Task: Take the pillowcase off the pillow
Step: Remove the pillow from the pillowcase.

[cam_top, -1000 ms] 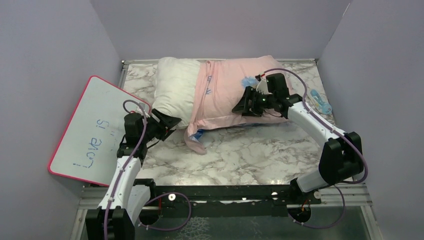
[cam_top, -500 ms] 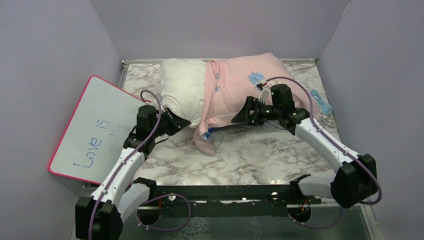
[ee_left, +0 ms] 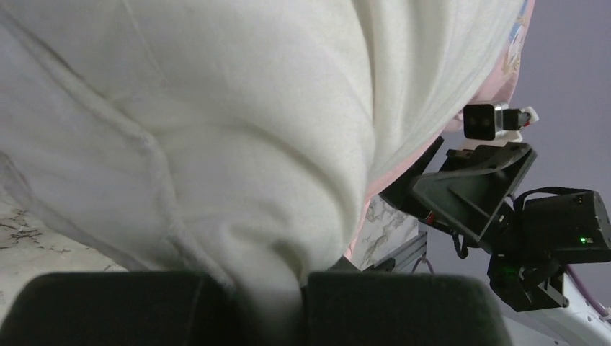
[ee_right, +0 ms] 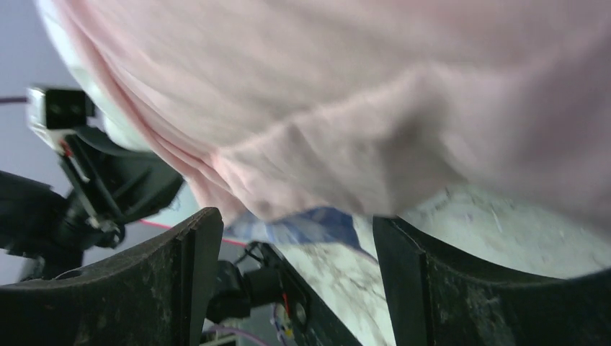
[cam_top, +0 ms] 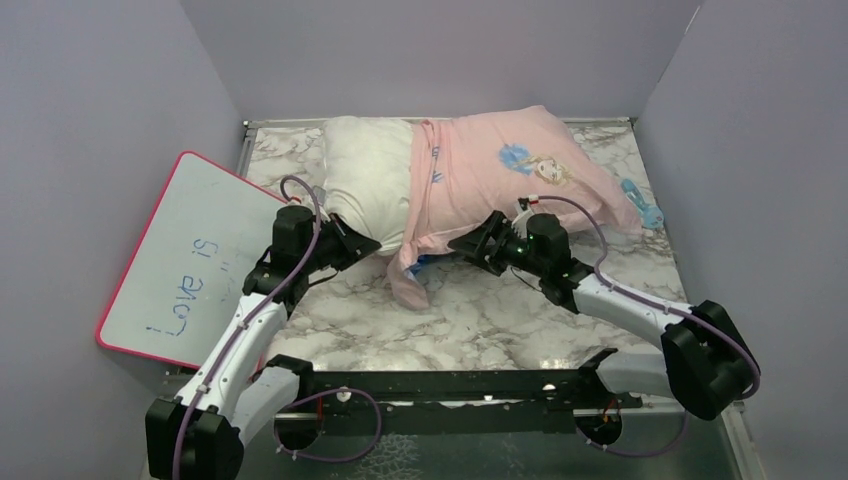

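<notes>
A marble-patterned table point(cam_top: 500, 310) carries a plump white pillow point(cam_top: 365, 170) lying along its far edge. The pillow's left end is bare. The pillowcase point(cam_top: 500, 170), pale pink side up with a small princess print, covers the rest of the pillow out toward the far right corner. A loose pink flap trails onto the table at the pillow's near side, with a sliver of blue fabric showing beneath it. A pink-edged whiteboard point(cam_top: 190, 260) leans off the table's left edge. The left claw point(cam_top: 358, 243) is clamped on a pinch of the pillow's white fabric at its near left corner. The right claw point(cam_top: 470, 243) gapes wide at the pillowcase's near edge, pink cloth hanging just above its fingers point(ee_right: 180, 288). A small blue object point(cam_top: 640, 203) lies by the right edge.
</notes>
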{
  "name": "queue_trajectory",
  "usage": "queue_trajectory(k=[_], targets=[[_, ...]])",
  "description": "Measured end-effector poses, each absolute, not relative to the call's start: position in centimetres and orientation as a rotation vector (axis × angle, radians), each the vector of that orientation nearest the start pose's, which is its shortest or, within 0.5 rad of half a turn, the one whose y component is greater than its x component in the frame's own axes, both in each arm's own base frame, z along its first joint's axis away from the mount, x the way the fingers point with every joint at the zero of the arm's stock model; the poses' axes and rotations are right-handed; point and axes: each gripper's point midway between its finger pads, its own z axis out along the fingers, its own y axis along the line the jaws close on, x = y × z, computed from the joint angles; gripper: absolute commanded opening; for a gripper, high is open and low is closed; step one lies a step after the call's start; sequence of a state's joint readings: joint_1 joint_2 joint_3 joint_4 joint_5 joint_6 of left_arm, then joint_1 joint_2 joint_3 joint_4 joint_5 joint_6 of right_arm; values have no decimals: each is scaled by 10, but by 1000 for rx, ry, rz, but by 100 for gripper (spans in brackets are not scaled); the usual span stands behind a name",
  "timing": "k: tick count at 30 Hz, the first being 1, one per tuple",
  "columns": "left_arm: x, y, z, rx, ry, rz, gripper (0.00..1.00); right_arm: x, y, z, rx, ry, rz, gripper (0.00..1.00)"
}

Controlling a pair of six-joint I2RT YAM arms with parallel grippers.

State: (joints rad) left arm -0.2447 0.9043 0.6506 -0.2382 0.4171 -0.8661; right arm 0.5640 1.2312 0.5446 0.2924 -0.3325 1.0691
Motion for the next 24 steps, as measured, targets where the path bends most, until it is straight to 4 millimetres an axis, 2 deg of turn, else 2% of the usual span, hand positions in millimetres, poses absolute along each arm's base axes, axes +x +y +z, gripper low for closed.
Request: queue_trajectory(k=[2,5,7,9,10,11,17,21,24], targets=[[257,-167,188,-410,2179,-1084,0,271,275,159,338,2119,1354,79],[256,-167,186,-417,2188,-1079,0,284,283,173,342,2038,1402,65],[256,-166,186,-422,2191,-1072,0,292,288,174,354,2021,1419,49],[258,-165,188,-433,2186,-1060,0,297,290,170,376,2028,1413,26],[259,-164,189,-436,2184,-1057,0,299,290,168,383,2033,1408,10],[259,-163,189,-440,2183,-1051,0,300,290,166,391,2037,1401,2],[261,-155,189,-488,2194,-974,0,305,282,171,439,2068,1300,1],[263,-143,192,-540,2201,-870,0,312,266,184,443,2086,1111,1],[268,-137,203,-544,2184,-816,0,318,248,191,424,2096,965,1]])
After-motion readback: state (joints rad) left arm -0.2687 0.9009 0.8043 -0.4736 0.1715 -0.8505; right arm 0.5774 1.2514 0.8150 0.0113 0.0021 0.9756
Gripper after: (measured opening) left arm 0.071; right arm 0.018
